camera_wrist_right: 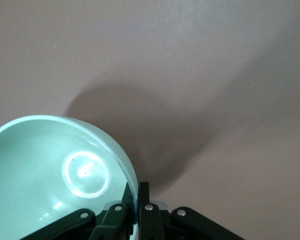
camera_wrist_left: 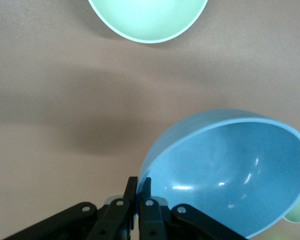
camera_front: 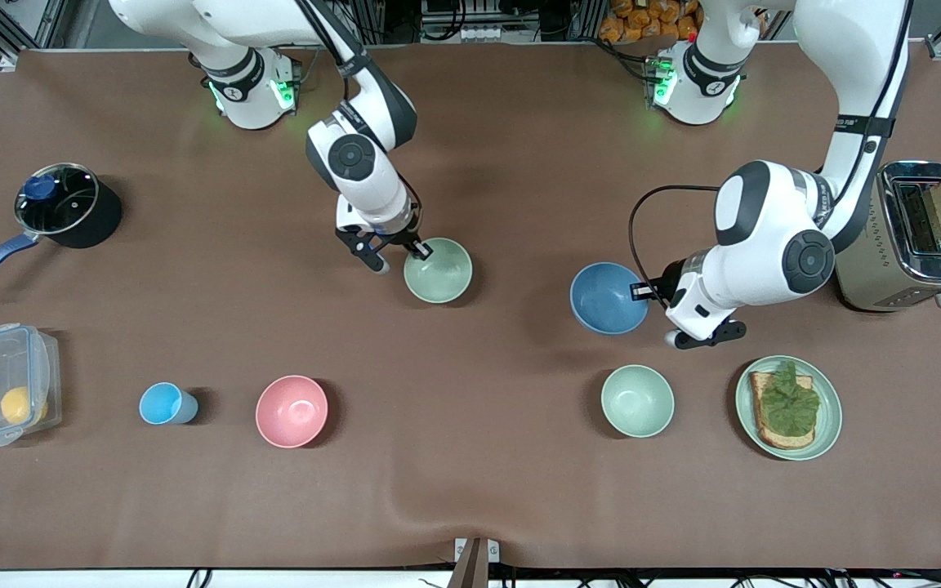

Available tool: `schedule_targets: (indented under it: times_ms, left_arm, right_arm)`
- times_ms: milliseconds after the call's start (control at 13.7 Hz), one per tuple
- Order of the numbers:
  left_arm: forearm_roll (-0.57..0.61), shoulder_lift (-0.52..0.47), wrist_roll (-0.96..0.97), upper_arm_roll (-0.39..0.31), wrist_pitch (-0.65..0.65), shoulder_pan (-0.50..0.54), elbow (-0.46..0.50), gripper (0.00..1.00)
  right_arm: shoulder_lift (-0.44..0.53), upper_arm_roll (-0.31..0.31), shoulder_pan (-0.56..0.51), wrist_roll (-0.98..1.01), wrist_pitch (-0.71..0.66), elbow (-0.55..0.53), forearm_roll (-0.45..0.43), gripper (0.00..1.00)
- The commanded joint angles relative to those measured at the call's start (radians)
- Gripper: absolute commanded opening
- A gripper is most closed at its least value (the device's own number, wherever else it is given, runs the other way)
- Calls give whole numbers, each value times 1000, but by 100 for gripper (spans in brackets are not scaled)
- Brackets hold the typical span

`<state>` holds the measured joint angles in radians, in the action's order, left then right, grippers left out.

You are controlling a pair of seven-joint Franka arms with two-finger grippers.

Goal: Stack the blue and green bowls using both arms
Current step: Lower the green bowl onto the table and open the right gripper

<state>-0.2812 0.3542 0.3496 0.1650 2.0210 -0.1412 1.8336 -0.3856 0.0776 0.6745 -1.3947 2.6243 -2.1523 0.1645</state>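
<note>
The sage green bowl [camera_front: 441, 273] [camera_wrist_right: 40, 170] is near the middle of the table. My right gripper [camera_front: 420, 251] [camera_wrist_right: 137, 192] is shut on its rim, one finger inside and one outside. The blue bowl [camera_front: 601, 300] [camera_wrist_left: 235, 170] is toward the left arm's end, about level with the green bowl. It hangs tilted from my left gripper [camera_front: 642, 290] [camera_wrist_left: 139, 187], which is shut on the rim at the side toward the left arm's end. Each bowl throws a shadow on the brown cloth a little apart from itself.
A paler mint bowl [camera_front: 637, 400] [camera_wrist_left: 147, 20] and a plate [camera_front: 830, 408] with toast and lettuce lie nearer the front camera than the blue bowl. A toaster [camera_front: 920, 245] stands beside the left arm. A pink bowl [camera_front: 292, 411], light-blue cup [camera_front: 165, 403], plastic box [camera_front: 5, 396] and pot [camera_front: 66, 208] are toward the right arm's end.
</note>
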Motion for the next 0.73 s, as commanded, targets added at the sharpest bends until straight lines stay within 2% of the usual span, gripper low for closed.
schedule_targets:
  times_ms: [0,73,146,219,292,510,656]
  left_arm:
    - [-26,-15,9,4,-13,14,6,0]
    - [-26,-14,12,4,-13,14,6,0]
    - [-26,-11,14,4,-13,11,6,0]
    - [-26,-9,15,4,-13,5,7,0]
    - [-26,-8,15,4,-13,3,7,0]
    - [-26,-8,23,5,-13,0,9,0]
    - [-27,-6,31,10,-8,-8,15,0]
  right_arm:
    - [-18,-16,22,-44,6,25,-26,0]
    - [-18,-16,22,-58,6,26,-26,2]
    - [-19,-15,22,-61,5,31,-26,21]
    - [-21,-15,19,-66,3,35,-25,86]
    - [-21,-16,17,-82,0,40,-25,100]
    - [-12,-16,2,-84,-39,55,-25,100]
    - [4,-16,-29,-84,-151,104,-23,100]
